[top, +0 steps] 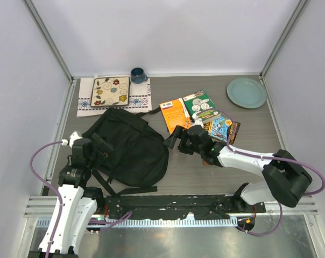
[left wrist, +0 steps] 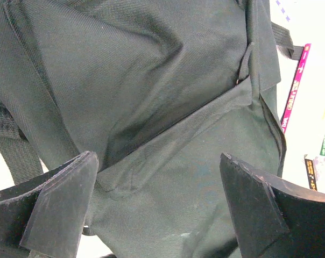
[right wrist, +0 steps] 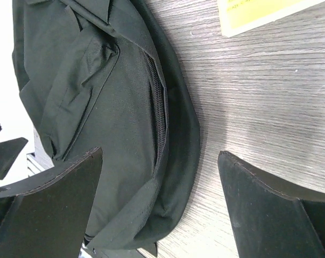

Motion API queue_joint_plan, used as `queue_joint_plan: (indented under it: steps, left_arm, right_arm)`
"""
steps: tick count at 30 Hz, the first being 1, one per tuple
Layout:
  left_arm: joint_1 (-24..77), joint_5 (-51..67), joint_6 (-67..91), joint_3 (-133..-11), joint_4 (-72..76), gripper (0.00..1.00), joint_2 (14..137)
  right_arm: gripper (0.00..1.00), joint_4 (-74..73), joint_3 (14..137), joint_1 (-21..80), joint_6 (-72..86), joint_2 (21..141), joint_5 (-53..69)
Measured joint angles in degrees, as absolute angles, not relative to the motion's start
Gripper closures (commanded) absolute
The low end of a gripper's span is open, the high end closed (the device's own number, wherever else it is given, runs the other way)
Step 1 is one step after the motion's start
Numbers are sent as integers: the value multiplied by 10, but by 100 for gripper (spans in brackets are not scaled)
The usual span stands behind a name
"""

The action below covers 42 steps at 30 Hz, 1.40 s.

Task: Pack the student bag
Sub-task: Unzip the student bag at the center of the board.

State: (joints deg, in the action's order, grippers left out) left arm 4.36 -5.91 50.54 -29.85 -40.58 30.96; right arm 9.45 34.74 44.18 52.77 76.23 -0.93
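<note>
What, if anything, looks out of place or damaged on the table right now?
Nothing spilled or damaged. The student bag lies slumped flat, a strap trailing toward the near edge, and the books beside it sit in a skewed, overlapping fan.

A large soft black fabric backpack lies toward nine o'clock on the grey bench, with the left pincer at its nine o'clock edge and the right pincer at three o'clock, both spread wide.

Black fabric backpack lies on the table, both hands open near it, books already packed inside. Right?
No: top external view shows the colourful paperback books on the table beside the black fabric backpack, not inside. Left hand and right hand are open near it.
</note>
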Motion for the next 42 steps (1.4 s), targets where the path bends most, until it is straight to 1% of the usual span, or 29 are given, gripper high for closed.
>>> queue_joint_plan:
  steps: [6, 8, 10, 12, 13, 14, 17, 18, 19, 20, 21, 25, 31, 34, 40, 42]
  left_arm:
    - [44, -58, 508, -285, -396, 0, 310]
    - [44, -57, 508, -281, -395, 0, 310]
    - [44, -56, 508, -278, -395, 0, 310]
    - [44, -53, 509, -276, -394, 0, 309]
    - [44, -51, 509, -273, -392, 0, 309]
    - [45, -48, 510, -270, -391, 0, 307]
    - [45, -43, 511, -264, -391, 0, 306]
    - [45, -42, 511, -263, -391, 0, 306]
    - [45, -40, 510, -263, -390, 0, 306]
    - [46, -38, 510, -263, -390, 0, 306]
    - [46, -37, 510, -263, -389, 0, 307]
    - [46, -30, 510, -263, -387, 0, 307]
    - [47, -22, 510, -263, -384, 1, 305]
    - [48, -18, 510, -263, -384, 0, 300]
    - [48, 3, 537, -240, -362, 0, 268]
    - [49, 13, 552, -213, -350, 3, 256]
  right_arm:
    - [11, 92, 389, 453, 531, 832, -7]
    - [18, 94, 398, 457, 531, 849, -7]
    - [28, 98, 400, 460, 532, 860, -1]
    - [30, 102, 401, 462, 533, 871, 6]
    - [40, 103, 402, 462, 533, 878, 9]
    - [47, 103, 405, 462, 533, 886, 13]
    - [61, 104, 419, 463, 529, 912, 20]
    - [79, 107, 422, 463, 528, 918, 22]
    - [87, 107, 425, 464, 526, 921, 24]
    - [91, 107, 429, 464, 523, 923, 25]
    - [99, 104, 435, 464, 520, 924, 27]
    - [100, 76, 471, 464, 498, 923, 20]
    - [99, 0, 544, 465, 435, 896, -43]
    - [99, -30, 580, 449, 413, 888, -67]
    - [99, -60, 585, 400, 404, 888, -85]
    - [99, -62, 579, 390, 404, 888, -88]
